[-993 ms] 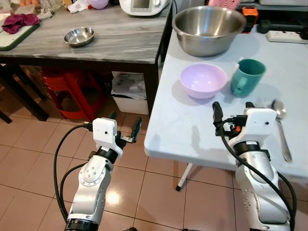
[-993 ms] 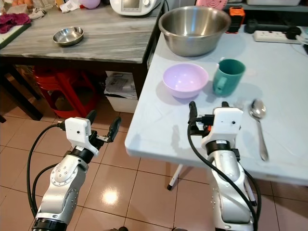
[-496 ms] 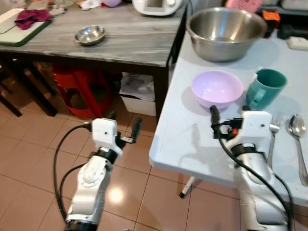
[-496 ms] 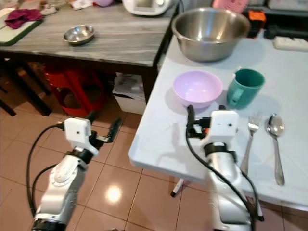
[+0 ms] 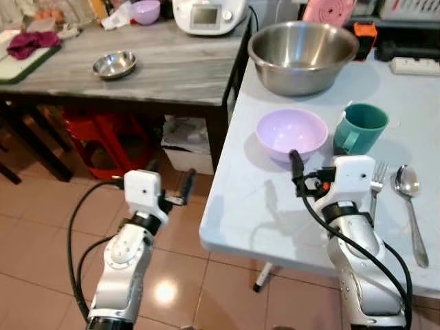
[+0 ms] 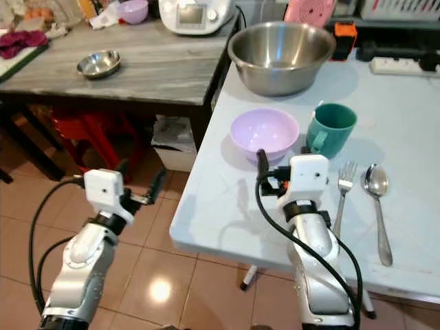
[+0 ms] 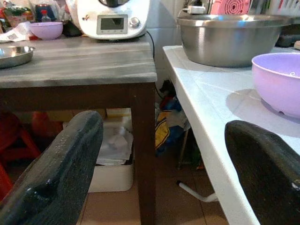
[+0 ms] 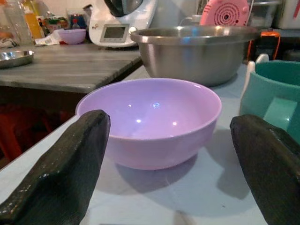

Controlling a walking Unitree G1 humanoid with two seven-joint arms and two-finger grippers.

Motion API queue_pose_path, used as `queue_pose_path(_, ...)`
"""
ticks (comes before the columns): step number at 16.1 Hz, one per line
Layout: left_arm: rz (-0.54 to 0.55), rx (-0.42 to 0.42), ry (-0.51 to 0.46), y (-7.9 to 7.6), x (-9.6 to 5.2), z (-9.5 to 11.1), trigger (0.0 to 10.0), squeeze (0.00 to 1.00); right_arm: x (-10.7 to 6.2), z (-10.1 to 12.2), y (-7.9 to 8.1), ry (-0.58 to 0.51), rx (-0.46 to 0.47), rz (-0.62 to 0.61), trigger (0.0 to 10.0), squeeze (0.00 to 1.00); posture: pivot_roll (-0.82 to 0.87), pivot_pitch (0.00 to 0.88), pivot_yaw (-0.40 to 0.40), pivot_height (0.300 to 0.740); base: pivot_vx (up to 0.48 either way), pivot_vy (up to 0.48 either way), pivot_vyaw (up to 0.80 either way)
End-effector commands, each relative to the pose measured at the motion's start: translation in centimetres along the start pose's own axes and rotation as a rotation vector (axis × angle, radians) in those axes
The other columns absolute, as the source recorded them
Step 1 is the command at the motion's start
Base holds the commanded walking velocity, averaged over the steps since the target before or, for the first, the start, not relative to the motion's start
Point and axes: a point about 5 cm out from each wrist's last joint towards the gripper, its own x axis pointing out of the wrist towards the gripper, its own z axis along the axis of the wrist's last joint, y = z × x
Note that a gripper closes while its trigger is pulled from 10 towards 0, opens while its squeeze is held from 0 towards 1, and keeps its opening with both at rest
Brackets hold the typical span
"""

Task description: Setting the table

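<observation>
Two worktops in view: a pale blue-white worktop (image 5: pixel 275 206) and, beside its far left edge, a grey wood-grain worktop (image 5: pixel 158 69). Landmark: the lilac bowl (image 5: pixel 291 133) near the front-left part of the pale worktop. Behind the bowl, a large steel mixing bowl (image 5: pixel 302 47). Just to the bowl's right, a teal mug (image 5: pixel 359 128), close but not touching. Right of the mug and nearer the robot, a fork (image 5: pixel 375 184) and a spoon (image 5: pixel 410 206) lie side by side, apart from each other, handles toward the robot. Right end effector (image 8: pixel 168 154) sits over the pale worktop just in front of the bowl, fingers spread wide with nothing between them; the wrist view looks straight at the bowl with the mug's edge alongside. Left end effector (image 5: pixel 170 187) hangs over the tiled floor (image 5: pixel 41 227), left of the bowl and off the worktop edge, fingers also apart and empty. Far left of the bowl, on the grey worktop, a small steel dish (image 5: pixel 114 64) and a white kitchen appliance (image 5: pixel 208 14).
</observation>
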Motion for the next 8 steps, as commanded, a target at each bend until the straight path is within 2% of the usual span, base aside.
queue_pose_path(1, -0.002, 0.000, 0.015, -0.2, -0.2, -0.3, 10.0, 0.00, -0.1, -0.4, -0.1, 0.020, -0.002, 0.012, 10.0, 0.00, -0.17, 0.160, 0.104, 0.740, 0.000, 0.000, 0.00)
queue_pose_path(3, 0.001, 0.003, 0.015, -0.2, -0.1, -0.3, 10.0, 0.00, 0.0, -0.3, 0.0, 0.018, -0.017, 0.035, 10.0, 0.00, -0.17, 0.160, 0.104, 0.740, 0.000, 0.000, 0.00)
queue_pose_path(4, 0.006, 0.005, 0.016, -0.2, -0.1, -0.2, 10.0, 0.00, 0.1, -0.2, 0.3, 0.017, -0.071, 0.081, 10.0, 0.00, -0.17, 0.160, 0.102, 0.740, 0.000, 0.000, 0.00)
queue_pose_path(6, 0.006, 0.002, 0.015, -0.2, -0.1, -0.3, 10.0, 0.00, 0.2, 0.0, 0.4, 0.005, -0.117, 0.116, 10.0, 0.00, -0.17, 0.162, 0.099, 0.740, 0.000, 0.000, 0.00)
queue_pose_path(8, -0.002, -0.006, 0.011, -0.4, -0.1, -0.3, 10.0, 0.00, 0.8, 0.6, 0.4, -0.013, -0.221, 0.161, 10.0, 0.00, -0.17, 0.163, 0.098, 0.740, 0.000, 0.000, 0.00)
